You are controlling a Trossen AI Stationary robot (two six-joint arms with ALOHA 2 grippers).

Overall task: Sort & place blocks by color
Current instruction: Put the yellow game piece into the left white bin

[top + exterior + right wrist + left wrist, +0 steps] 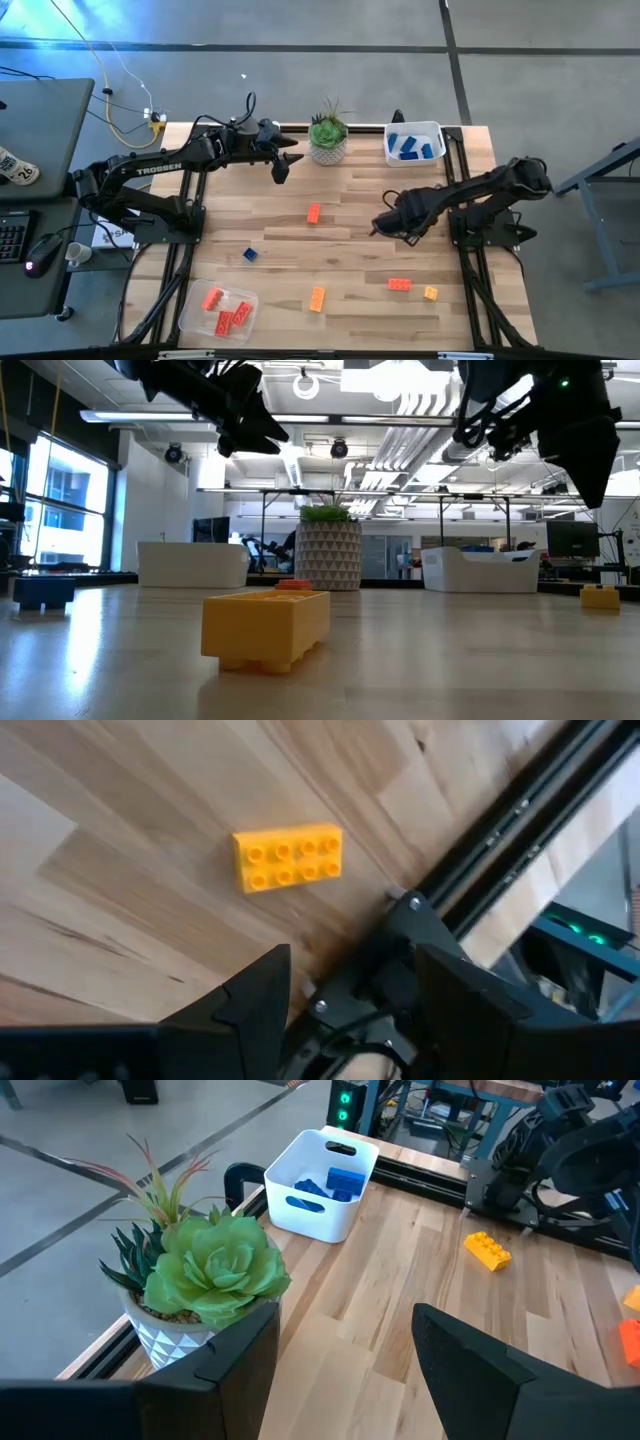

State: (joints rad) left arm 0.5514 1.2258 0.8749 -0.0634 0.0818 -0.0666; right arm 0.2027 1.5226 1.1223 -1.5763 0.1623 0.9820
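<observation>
High view: left gripper (284,160) is up at the table's far edge, just left of the plant (328,137), fingers apart, nothing held. Right gripper (381,225) hangs mid-table toward the right, empty. Blue blocks (412,146) are in the white bin (437,131) at the far right corner; red blocks (226,310) sit in the clear tray (250,301) at near left. Loose ones on the table (350,190): orange block (314,212) in the centre, small blue block (249,254), yellow block (317,298), red block (400,285), small yellow block (430,293).

Low view: yellow block close up, both arms overhead.

Left wrist: fingers (230,1355) spread, plant and bin ahead.

Right wrist: fingers (245,1005) spread over bare wood beside a yellow block.
</observation>
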